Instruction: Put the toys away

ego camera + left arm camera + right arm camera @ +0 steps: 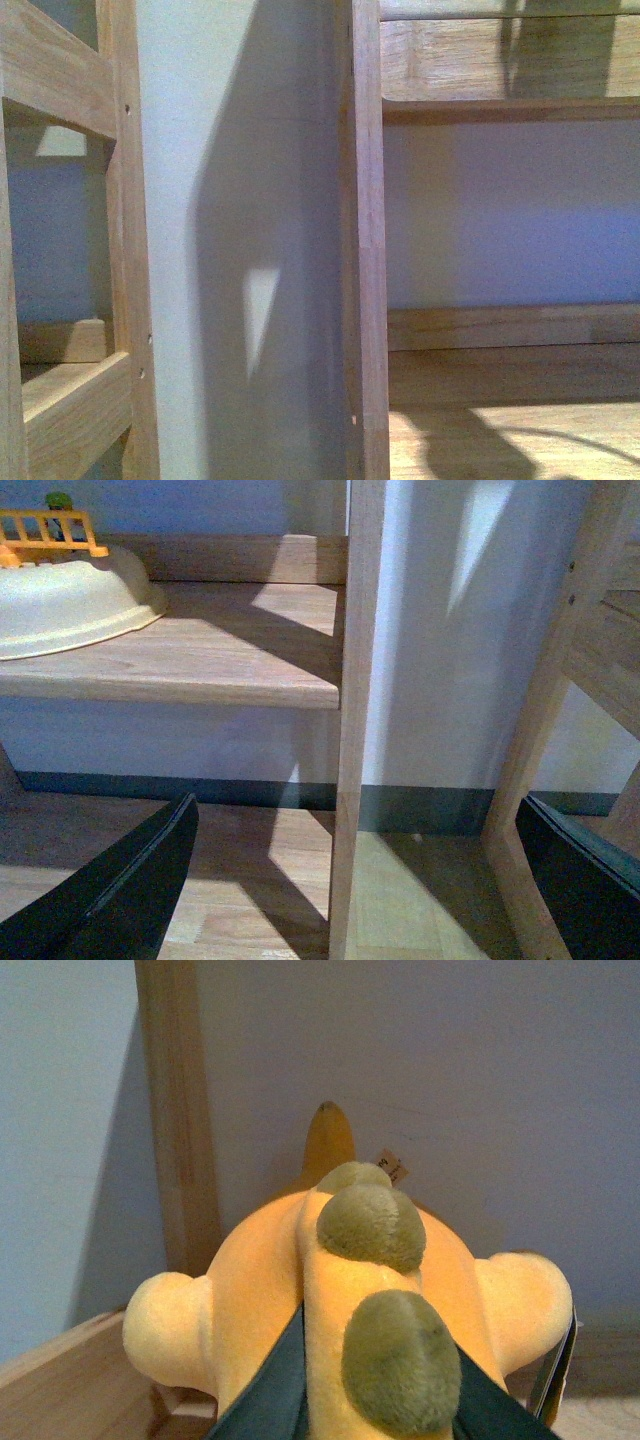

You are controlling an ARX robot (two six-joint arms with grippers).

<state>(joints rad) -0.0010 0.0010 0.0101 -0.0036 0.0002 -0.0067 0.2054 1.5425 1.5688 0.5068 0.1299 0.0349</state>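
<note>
In the right wrist view my right gripper is shut on the plush animal. The plush is orange-yellow with olive-green patches along its ridge and paler stubby limbs at both sides. The dark fingers pinch its middle fold. It is held close to a wooden upright and a pale wall. My left gripper is open and empty in the left wrist view, its black fingers spread wide on either side of a thin wooden post above the wood floor. Neither gripper shows in the front view.
A wooden shelf holds a cream bowl-shaped toy with an orange fence piece. The front view shows shelf uprights, a lower shelf board, a ladder-like frame and the pale wall between.
</note>
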